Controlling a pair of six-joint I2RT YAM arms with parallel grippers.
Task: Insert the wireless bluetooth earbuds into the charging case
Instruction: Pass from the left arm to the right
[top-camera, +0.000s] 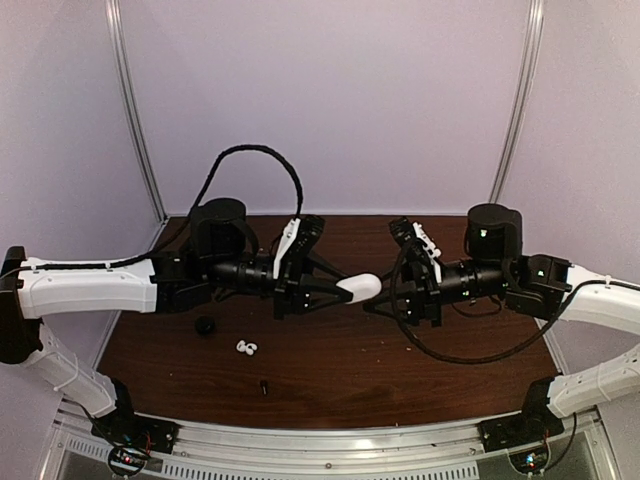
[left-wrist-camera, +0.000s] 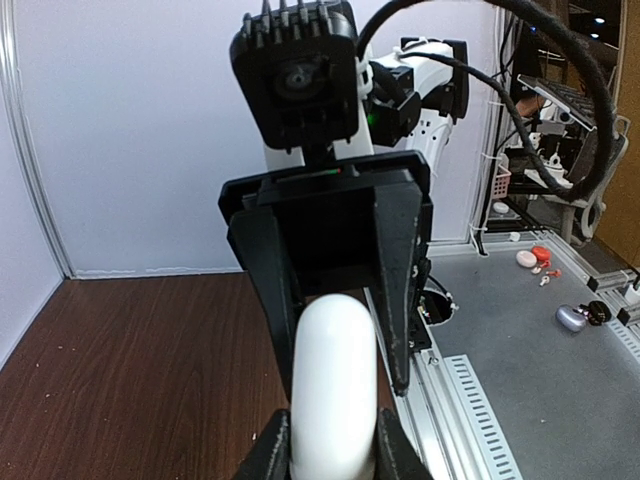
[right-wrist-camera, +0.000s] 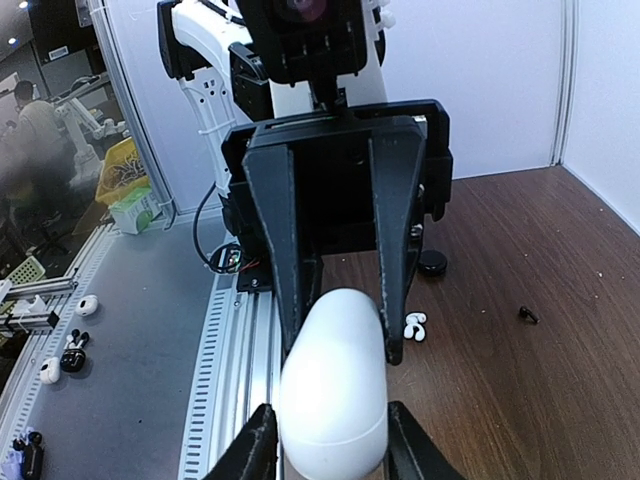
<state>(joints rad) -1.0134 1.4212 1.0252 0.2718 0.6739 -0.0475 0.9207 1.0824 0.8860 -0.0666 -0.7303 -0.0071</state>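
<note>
I have the charging case (top-camera: 358, 288) up in the air over the middle of the counter (top-camera: 450, 370), between the two arms, which meet nose to nose. The left claw (top-camera: 340, 290) is clamped on the case's left end; in its own wrist view both fingers (left-wrist-camera: 275, 452) hug the white shell. The right claw (top-camera: 376, 292) is around the other end, and from its wrist camera the fingers (right-wrist-camera: 408, 445) sit at both flanks of the case, but it isn't gripping yet. The wireless bluetooth earbuds (top-camera: 246, 348) lie side by side on the counter, below and in front of the left arm, well apart from the case. A black puck (top-camera: 204, 325) sits near them to the left, and a small black bit (top-camera: 264, 386) lies closer to the near edge
</note>
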